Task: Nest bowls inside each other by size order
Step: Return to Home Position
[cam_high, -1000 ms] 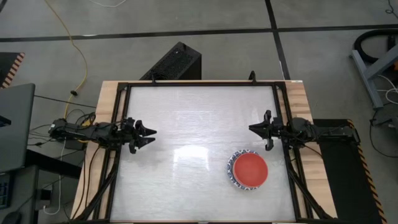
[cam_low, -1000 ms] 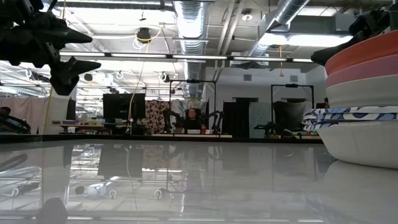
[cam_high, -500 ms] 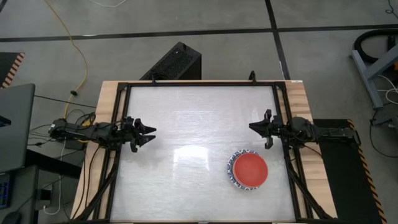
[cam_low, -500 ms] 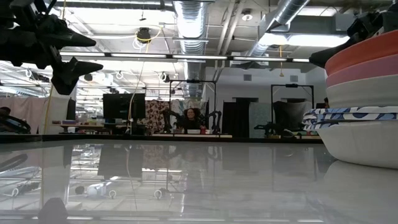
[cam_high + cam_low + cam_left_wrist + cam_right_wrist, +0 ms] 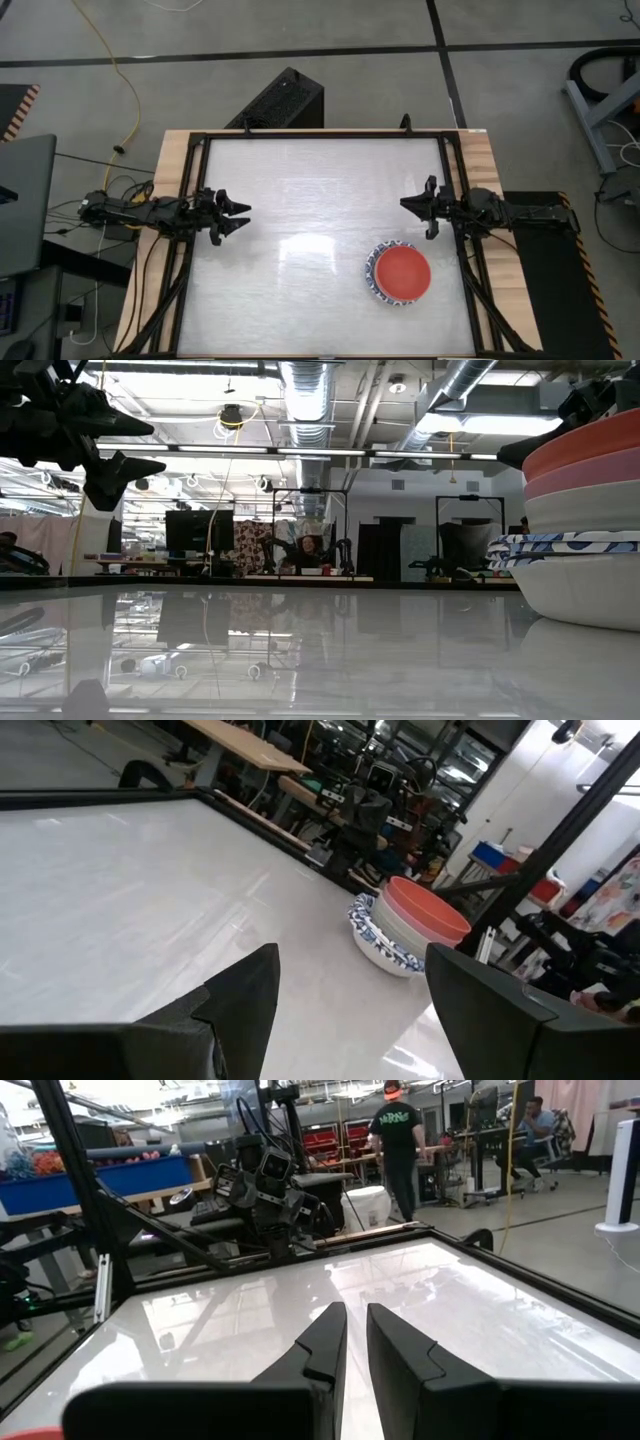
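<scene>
Bowls (image 5: 402,274) nested in one stack, both arms at the sides of the table (image 5: 320,180).
The left gripper (image 5: 240,218) hovers by the left edge, fingers wide apart. The round stack stands upright right of centre near the front, mouths up, red bowl (image 5: 403,272) topmost. The right gripper (image 5: 408,206) hovers by the right edge, fingers nearly together.

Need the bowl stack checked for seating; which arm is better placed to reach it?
Right. The right pincer hovers close to the bowl stack on the table; the left pincer waits at the opposite edge.
</scene>
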Tool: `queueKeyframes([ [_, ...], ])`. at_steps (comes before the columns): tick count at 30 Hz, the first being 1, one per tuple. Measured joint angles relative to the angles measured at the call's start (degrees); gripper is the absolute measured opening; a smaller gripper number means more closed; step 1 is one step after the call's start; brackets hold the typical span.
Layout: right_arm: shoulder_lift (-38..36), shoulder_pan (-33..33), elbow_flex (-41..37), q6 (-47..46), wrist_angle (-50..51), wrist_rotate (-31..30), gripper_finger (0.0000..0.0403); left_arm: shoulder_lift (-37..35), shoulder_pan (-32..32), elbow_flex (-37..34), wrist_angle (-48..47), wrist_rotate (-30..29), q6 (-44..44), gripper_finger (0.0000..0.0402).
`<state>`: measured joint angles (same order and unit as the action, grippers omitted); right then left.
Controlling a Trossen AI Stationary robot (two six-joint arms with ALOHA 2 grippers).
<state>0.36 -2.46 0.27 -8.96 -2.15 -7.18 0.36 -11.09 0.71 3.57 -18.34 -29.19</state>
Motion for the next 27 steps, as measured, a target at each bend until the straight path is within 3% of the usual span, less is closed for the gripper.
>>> queueKeyframes([
  [27,0.0,0.0,0.0,0.4,0.0,0.0,0.0066,0.0,0.0,0.0,-0.1,-0.1,13.8,0.0240],
])
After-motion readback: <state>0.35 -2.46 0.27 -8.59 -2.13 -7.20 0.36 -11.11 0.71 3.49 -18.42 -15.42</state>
